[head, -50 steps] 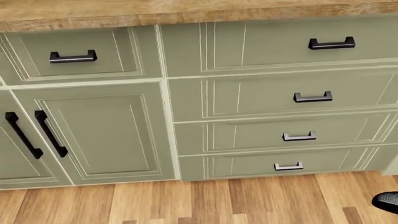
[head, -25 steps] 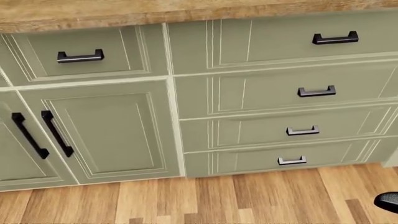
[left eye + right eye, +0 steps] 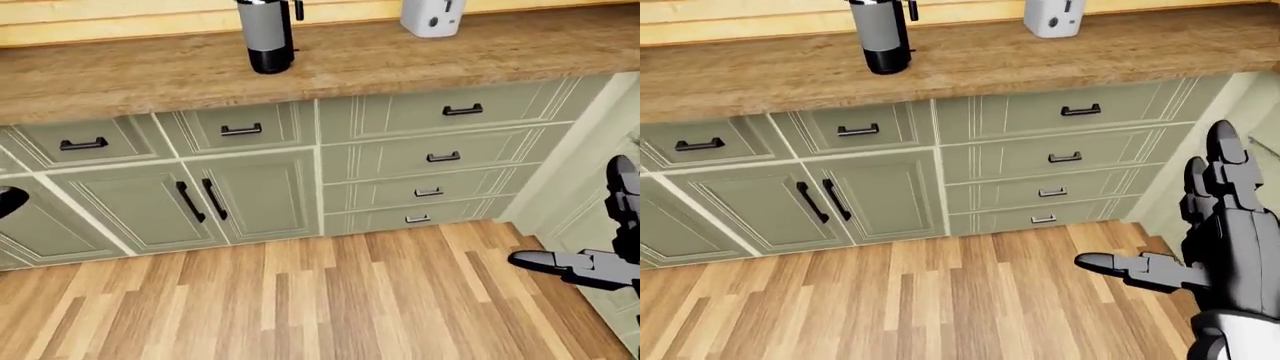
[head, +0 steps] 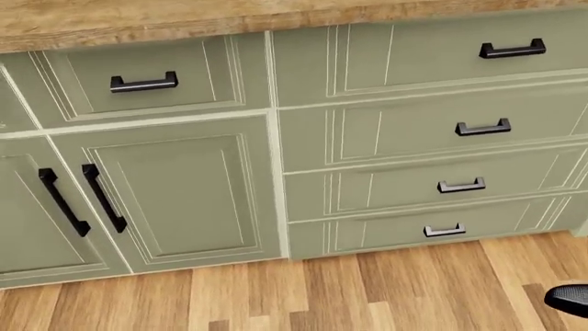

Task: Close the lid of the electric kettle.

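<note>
The electric kettle [image 3: 266, 37], grey with a black base, stands on the wooden counter [image 3: 400, 56] at the top of the left-eye view. The frame edge cuts off its top, so the lid does not show. My right hand [image 3: 1195, 217] is open with fingers spread, low at the right, far from the kettle and above the floor. A dark shape at the left edge of the left-eye view is my left hand [image 3: 8, 201]; its fingers do not show. The head view shows only cabinet fronts, some of the counter and floor, and a dark bit of my right hand [image 4: 571, 300].
A white appliance [image 3: 432, 16] stands on the counter right of the kettle. Green cabinet doors [image 3: 250, 199] and a stack of drawers [image 3: 430, 157] with black handles run under the counter. A wood plank floor [image 3: 300, 300] lies below. A pale cabinet side [image 3: 560, 187] stands at right.
In the head view the whole picture has shifted right and slightly up or down with the camera; the cabinets themselves have not moved. The dark hand corner stays at the bottom right.
</note>
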`<state>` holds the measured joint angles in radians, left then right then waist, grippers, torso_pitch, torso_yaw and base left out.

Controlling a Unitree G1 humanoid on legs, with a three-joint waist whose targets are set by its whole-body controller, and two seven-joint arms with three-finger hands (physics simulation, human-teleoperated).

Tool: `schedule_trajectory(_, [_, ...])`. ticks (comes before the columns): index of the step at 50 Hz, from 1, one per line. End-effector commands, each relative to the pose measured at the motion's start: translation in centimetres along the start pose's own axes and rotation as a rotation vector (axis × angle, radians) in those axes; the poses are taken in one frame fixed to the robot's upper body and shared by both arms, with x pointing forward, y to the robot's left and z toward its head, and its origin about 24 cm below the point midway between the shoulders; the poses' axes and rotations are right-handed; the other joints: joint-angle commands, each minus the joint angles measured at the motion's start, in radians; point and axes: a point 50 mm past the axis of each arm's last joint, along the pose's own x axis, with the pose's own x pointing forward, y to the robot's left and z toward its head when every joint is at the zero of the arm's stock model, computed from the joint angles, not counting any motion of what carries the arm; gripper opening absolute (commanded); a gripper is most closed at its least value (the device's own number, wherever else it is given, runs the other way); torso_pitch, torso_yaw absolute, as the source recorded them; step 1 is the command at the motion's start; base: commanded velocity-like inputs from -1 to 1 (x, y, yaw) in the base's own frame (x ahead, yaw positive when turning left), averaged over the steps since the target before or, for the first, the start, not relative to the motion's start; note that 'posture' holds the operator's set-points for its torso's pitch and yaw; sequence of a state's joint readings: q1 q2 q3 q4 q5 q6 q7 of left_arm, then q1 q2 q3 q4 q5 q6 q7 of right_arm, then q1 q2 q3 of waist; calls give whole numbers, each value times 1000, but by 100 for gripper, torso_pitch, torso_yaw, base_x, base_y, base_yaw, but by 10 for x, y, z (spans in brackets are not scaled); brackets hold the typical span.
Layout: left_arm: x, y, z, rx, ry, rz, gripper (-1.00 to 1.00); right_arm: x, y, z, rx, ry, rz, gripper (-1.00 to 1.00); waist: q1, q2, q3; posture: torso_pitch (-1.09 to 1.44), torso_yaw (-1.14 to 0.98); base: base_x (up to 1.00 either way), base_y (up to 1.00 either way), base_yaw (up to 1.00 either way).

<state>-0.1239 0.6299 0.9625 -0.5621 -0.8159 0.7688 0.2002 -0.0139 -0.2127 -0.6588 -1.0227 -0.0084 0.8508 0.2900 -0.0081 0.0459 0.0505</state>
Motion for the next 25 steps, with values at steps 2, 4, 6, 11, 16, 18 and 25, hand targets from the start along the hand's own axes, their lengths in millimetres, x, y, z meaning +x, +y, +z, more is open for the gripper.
schedule_trajectory(2, [0,-1,12,10,-59,-2,100,-1,1,9,-17,-60,3,100,1,51,-24,0,0,0,20,0])
schedule_trajectory(4, [0,-1,11,10,-59,-2,100,-1,1,9,-17,-59,3,100,9,37,-12,0,0,0,20,0])
schedule_trajectory(6, [-1,-1,12,10,-60,-3,100,-1,1,9,-17,-59,4,100,7,29,-7,0,0,0,20,0])
schedule_trajectory(11, [0,0,11,10,-60,-3,100,-2,1,8,-17,-57,2,100,5,-20,-10,0,0,0,20,0])
schedule_trajectory(16, [-1,0,12,10,-61,-1,100,-2,2,8,-18,-57,3,100,4,-109,-27,0,0,0,20,0])
schedule_trajectory(18, [-1,0,13,10,-61,-2,100,-2,2,8,-17,-57,3,100,2,-78,-19,0,0,0,20,0])
schedule_trajectory(25, [0,-1,12,10,-61,-4,100,-1,3,8,-18,-54,4,100,3,-26,-9,0,0,0,20,0])
